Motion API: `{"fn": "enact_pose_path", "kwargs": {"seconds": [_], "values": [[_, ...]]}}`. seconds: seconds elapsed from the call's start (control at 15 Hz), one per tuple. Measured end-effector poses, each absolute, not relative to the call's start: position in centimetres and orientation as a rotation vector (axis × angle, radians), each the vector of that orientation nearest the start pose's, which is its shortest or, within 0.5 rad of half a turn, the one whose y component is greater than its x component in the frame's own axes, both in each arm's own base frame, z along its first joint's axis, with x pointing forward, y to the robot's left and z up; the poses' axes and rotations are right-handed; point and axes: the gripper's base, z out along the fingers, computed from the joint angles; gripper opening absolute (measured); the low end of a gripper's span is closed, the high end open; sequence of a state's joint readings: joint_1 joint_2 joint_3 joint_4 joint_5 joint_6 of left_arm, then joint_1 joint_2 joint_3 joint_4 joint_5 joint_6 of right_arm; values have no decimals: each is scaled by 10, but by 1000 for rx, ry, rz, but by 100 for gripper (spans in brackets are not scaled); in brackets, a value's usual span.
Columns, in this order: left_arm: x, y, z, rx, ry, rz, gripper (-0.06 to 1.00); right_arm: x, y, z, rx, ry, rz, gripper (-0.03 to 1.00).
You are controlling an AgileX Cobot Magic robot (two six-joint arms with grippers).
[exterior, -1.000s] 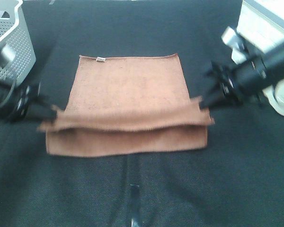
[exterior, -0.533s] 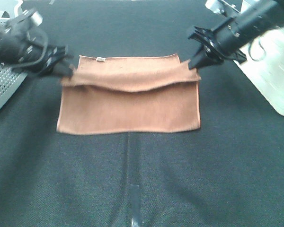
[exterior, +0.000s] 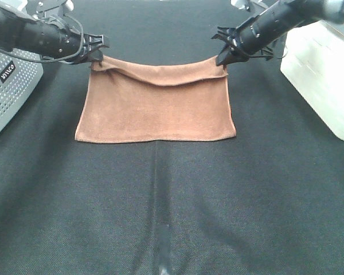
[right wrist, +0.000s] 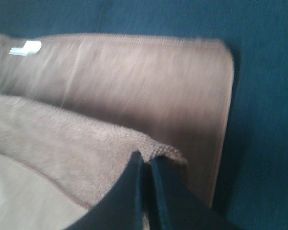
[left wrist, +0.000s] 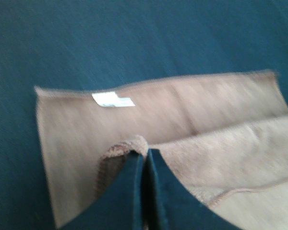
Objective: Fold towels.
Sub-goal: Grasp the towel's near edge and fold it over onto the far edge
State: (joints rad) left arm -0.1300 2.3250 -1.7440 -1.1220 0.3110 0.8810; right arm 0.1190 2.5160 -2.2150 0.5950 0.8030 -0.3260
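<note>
Since the earlier frames, the lifted edge of the brown towel (exterior: 157,109) has been carried across to its far edge, so the cloth is doubled on the black desk (exterior: 172,206). One upper-layer corner is pinched in the tightly closed left end effector (exterior: 97,56), the other in the equally closed right end effector (exterior: 223,58). The towel is spread between them, and its white tag (left wrist: 113,99) is seen just beyond the left end effector.
</note>
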Motion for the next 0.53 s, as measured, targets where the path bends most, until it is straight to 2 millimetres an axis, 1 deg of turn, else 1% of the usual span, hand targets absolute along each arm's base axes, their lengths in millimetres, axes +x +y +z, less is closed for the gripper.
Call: {"fn": "enact_pose_path", "kwargs": {"seconds": [0.13, 0.2, 0.4, 0.53], "values": [[536, -92, 144, 33, 2165, -460, 0, 560, 102, 146, -165, 2411, 589, 0], [543, -91, 139, 22, 2149, -441, 0, 565, 101, 139, -149, 2387, 576, 0], [557, -91, 119, 9, 2136, -422, 0, 574, 98, 121, -104, 2336, 533, 0], [561, -93, 108, 8, 2138, -416, 0, 576, 98, 110, -79, 2330, 534, 0]]}}
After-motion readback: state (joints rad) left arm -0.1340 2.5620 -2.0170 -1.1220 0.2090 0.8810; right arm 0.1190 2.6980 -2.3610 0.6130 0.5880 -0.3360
